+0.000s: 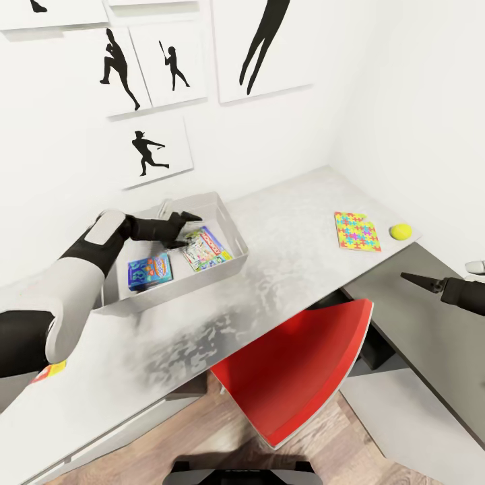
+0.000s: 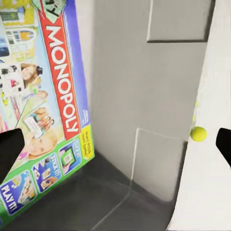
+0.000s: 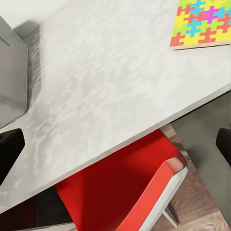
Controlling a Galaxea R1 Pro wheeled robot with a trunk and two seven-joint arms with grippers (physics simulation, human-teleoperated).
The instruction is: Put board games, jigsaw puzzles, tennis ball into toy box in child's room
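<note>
The light grey toy box stands on the table near the wall. Inside it lie a small blue board game and a green-edged Monopoly box. My left gripper hovers open over the box's inside. In the left wrist view its fingers are spread wide over the Monopoly box and the toy box wall. A jigsaw puzzle and the tennis ball lie at the table's right end. My right gripper hangs open beyond the table's right front edge, holding nothing.
A red chair is tucked under the table's front edge. A lower dark grey cabinet runs along the right. A yellow and red corner peeks out under my left forearm. Silhouette prints hang on the wall behind.
</note>
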